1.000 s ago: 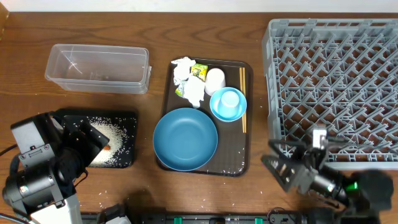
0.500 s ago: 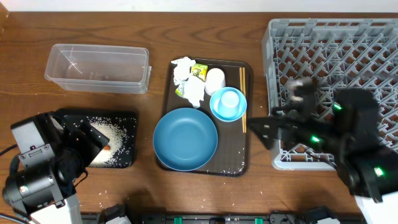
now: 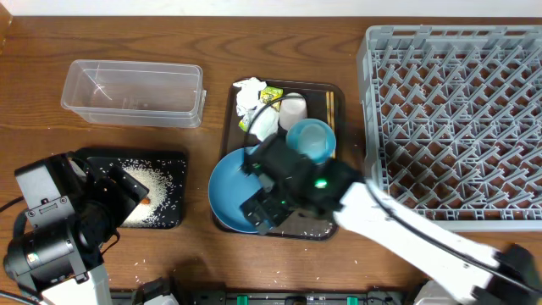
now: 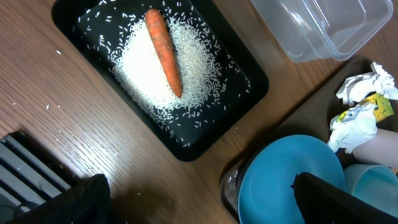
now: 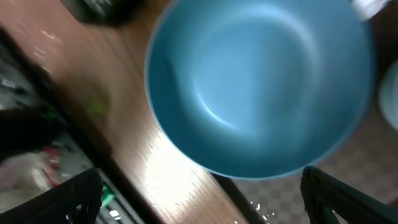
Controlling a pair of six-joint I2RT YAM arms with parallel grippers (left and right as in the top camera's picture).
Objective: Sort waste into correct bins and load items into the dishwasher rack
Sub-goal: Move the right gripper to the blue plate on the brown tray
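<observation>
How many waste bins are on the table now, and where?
2. The clear plastic container sits at the back left of the table; the black tray lies just in front of it, holding rice and a carrot. None appears hidden.

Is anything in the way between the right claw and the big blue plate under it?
Nothing visible does. The right claw hangs open straight above the blue plate, and the plate's inside is bare in the wrist view.

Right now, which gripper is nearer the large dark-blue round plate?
Right. The right gripper hangs open above the large dark-blue round plate; the left gripper sits aside, over the shallow black rectangular tray.
</observation>
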